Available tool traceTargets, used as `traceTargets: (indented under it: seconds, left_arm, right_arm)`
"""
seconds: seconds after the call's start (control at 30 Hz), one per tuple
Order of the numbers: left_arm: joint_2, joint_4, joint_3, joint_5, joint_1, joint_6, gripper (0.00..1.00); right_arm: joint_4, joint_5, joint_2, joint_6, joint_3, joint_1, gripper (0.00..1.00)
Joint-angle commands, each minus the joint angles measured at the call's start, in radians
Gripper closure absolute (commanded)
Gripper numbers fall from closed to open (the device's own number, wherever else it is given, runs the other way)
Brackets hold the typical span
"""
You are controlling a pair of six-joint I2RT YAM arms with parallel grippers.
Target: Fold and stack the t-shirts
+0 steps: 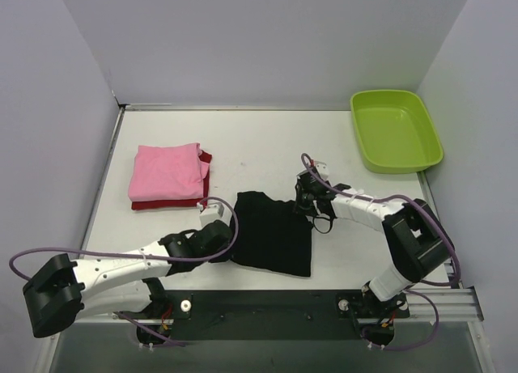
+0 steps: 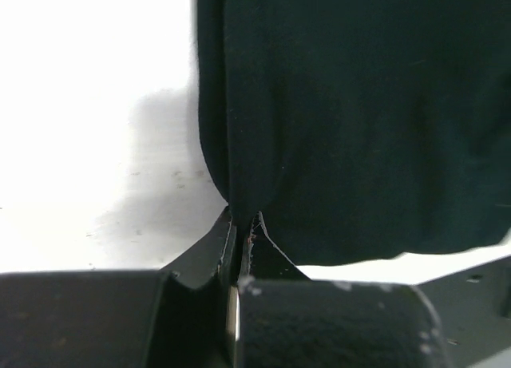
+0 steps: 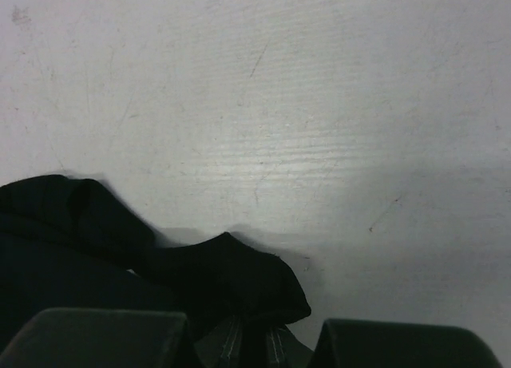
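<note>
A black t-shirt (image 1: 271,231) lies partly folded on the white table near the arms. My left gripper (image 1: 220,227) is at its left edge, shut on a pinch of the black cloth (image 2: 343,128); the left wrist view shows its jaws tight together with fabric between them (image 2: 243,220). My right gripper (image 1: 306,201) is at the shirt's upper right corner, shut on a bunched fold of black cloth (image 3: 239,276), with the jaw tips (image 3: 254,344) nipping it. A folded pink t-shirt (image 1: 166,172) lies on a dark red t-shirt (image 1: 166,203) at the left.
A lime-green plastic tub (image 1: 395,129) stands at the back right corner of the table (image 1: 259,142). Grey walls close in the left, back and right sides. Purple cables loop off both arms.
</note>
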Motion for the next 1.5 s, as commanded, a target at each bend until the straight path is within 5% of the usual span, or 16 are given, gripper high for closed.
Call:
traceTargets:
  seconds: [0.0, 0.4, 0.9, 1.47]
  left_arm:
    - [-0.071, -0.126, 0.157, -0.052, 0.015, 0.069, 1.00]
    - [-0.178, -0.395, 0.500, -0.127, 0.097, 0.229, 1.00]
    - [-0.060, -0.435, 0.734, 0.226, 0.654, 0.522, 1.00]
    - [0.107, -0.401, 0.755, 0.565, 1.257, 0.651, 1.00]
  right_arm:
    - [-0.139, 0.039, -0.086, -0.021, 0.128, 0.031, 1.00]
    - [-0.311, 0.059, -0.011, -0.049, 0.579, 0.066, 1.00]
    - [-0.414, 0.025, 0.337, -0.037, 1.221, 0.123, 1.00]
    - [-0.380, -0.072, 0.532, -0.029, 1.424, 0.137, 1.00]
